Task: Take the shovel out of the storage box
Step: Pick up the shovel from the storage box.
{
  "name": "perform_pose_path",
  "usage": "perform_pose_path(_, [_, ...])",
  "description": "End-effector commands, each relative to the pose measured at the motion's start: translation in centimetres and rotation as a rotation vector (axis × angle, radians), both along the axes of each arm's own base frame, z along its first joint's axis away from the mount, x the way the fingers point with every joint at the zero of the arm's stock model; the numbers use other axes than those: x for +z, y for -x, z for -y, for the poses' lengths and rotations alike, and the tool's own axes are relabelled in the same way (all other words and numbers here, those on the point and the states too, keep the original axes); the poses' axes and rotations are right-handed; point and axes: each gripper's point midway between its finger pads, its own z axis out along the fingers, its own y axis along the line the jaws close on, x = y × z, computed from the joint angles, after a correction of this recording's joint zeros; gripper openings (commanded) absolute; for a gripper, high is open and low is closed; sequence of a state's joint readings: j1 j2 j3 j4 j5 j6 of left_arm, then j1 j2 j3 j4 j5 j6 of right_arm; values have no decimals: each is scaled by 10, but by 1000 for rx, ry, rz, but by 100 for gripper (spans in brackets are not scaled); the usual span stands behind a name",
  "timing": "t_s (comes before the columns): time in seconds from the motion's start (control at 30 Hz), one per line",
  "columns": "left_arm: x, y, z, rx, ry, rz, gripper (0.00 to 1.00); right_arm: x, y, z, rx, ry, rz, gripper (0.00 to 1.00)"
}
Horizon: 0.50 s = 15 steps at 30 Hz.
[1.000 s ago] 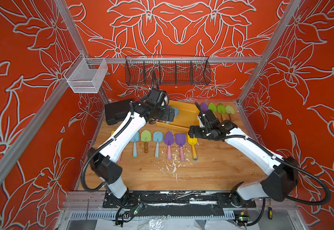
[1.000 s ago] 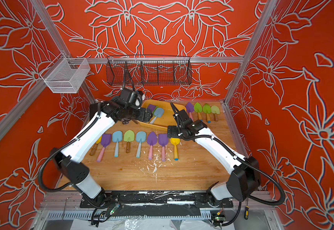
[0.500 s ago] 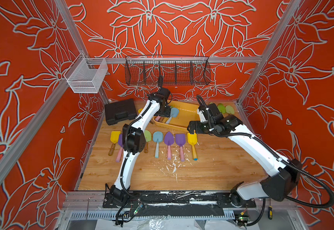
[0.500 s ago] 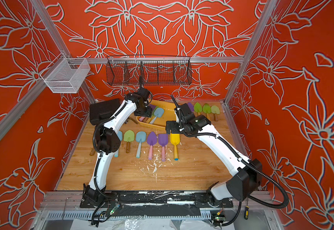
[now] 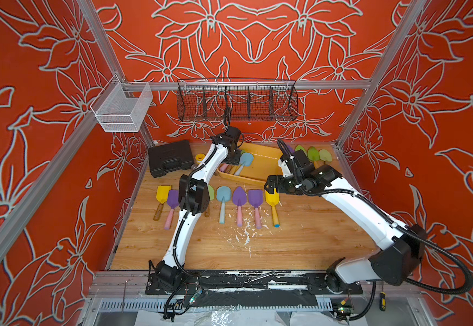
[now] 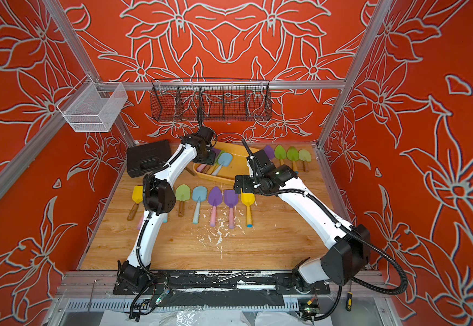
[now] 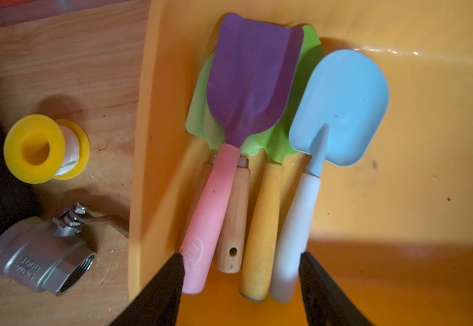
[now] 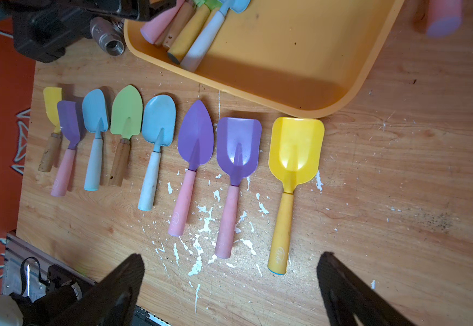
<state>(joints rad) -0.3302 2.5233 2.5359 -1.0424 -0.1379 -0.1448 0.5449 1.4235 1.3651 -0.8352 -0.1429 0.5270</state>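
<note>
Wooden surface (image 5: 300, 240), red floral walls (image 5: 243, 42). Left hand (image 7: 240, 254) has swung over the yellow storage box (image 7: 399, 211), fingers (image 7: 162, 290) narrowing around four shovel handles (image 7: 260, 225), nothing pinched yet; right hand (image 8: 231, 254) hovers spread wide, empty.

Black hard-shell tool case (image 5: 170, 158) lies closed at the far left corner of the wooden tabletop (image 5: 300, 240). Yellow spool of white tape (image 7: 46, 148) and steel threaded ball valve (image 7: 46, 254) sit near it, not touching. White mesh basket (image 5: 122, 111) and black wire basket (image 5: 236, 101) hang on the rails above.
</note>
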Motion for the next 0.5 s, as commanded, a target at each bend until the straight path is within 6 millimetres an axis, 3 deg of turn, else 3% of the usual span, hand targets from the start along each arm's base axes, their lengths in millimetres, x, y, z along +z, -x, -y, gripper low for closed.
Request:
perform_pose_path(0.0, [-29,-5,-16,16,-27,-44,65,4,11,8,-20,-8,-18,98])
perform_pose_path(0.23, [-53,-8,-21,34,-23,-77,58,2,15,10,-35,-13,-28,98])
perform_pose_path(0.47, [-59,-8,-18,41,-4,-87,44,0,14,11,-56,-14,-27,98])
